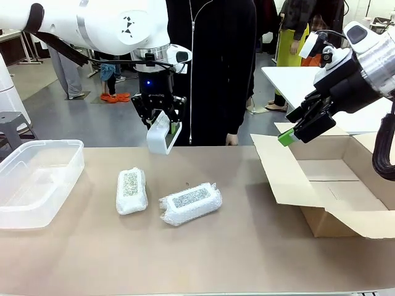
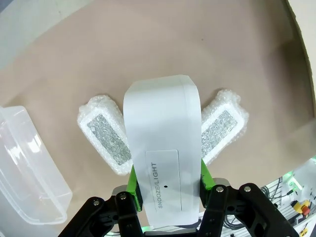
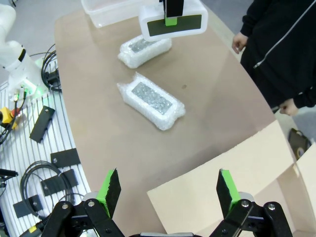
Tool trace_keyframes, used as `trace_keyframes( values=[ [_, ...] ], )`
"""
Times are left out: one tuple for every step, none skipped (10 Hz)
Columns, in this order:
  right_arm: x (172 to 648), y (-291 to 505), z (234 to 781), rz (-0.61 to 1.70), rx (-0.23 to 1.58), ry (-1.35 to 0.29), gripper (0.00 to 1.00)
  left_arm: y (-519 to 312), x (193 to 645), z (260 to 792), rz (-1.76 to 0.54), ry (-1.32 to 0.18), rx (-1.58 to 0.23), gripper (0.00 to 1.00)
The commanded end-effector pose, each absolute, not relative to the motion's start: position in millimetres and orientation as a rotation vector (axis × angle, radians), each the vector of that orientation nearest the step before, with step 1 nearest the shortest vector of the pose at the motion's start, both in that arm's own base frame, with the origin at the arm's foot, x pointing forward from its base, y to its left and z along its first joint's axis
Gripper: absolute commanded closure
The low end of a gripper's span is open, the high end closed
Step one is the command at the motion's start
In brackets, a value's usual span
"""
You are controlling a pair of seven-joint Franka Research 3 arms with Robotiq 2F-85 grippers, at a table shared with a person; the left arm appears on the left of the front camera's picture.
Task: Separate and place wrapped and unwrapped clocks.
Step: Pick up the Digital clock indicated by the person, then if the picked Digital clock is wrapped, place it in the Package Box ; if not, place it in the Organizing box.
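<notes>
My left gripper [image 1: 162,120] hangs above the far side of the table, shut on the bare white clock [image 1: 162,134]. In the left wrist view that clock [image 2: 165,143] sits between the green pads [image 2: 132,180], its top marked SNOOZE/LIGHT. Two bubble-wrapped clocks lie on the table below: one [image 1: 131,190] lengthwise to the left, one [image 1: 190,203] slanted to its right. Both show under the held clock, the left bundle [image 2: 104,133] and the right bundle [image 2: 222,126]. My right gripper [image 1: 302,126] is open and empty in the air, over the cardboard flap [image 3: 217,192]. From there I see the wrapped clocks [image 3: 153,101], [image 3: 143,49] and the held clock [image 3: 173,22].
A clear plastic bin [image 1: 37,179] stands at the table's left edge. An open cardboard box [image 1: 345,185] sits at the right with its flaps spread. A person in black [image 1: 213,68] stands at the far side, hands by the table edge. Cables and black parts [image 3: 44,163] lie beside the table.
</notes>
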State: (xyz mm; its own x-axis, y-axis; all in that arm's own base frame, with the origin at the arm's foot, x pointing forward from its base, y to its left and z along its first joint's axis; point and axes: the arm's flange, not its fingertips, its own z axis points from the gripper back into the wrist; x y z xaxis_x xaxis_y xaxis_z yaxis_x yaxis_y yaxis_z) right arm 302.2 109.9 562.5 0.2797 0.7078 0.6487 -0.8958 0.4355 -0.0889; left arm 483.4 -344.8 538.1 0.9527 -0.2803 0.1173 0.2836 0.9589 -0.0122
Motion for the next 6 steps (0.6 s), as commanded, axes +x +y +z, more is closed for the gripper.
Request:
trace_keyframes(
  values=[
    [302.9, 109.2, 561.3, 1.106, 0.355, -0.682, 0.0, -347.2, 485.5, 543.8, -0.275, -0.13, -0.036, 1.0],
    [302.9, 109.2, 561.3, 1.106, 0.355, -0.682, 0.0, -347.2, 485.5, 543.8, -0.275, -0.13, -0.036, 1.0],
    [302.9, 109.2, 561.3, 1.106, 0.355, -0.682, 0.0, -347.2, 485.5, 543.8, -0.275, -0.13, -0.036, 1.0],
    [302.9, 109.2, 561.3, 1.106, 0.355, -0.682, 0.0, -347.2, 485.5, 543.8, -0.275, -0.13, -0.036, 1.0],
    [302.9, 109.2, 561.3, 1.106, 0.355, -0.682, 0.0, -347.2, 485.5, 543.8, -0.275, -0.13, -0.036, 1.0],
    [302.9, 109.2, 561.3, 1.106, 0.355, -0.682, 0.0, -347.2, 485.5, 543.8, -0.275, -0.13, -0.036, 1.0]
  ],
)
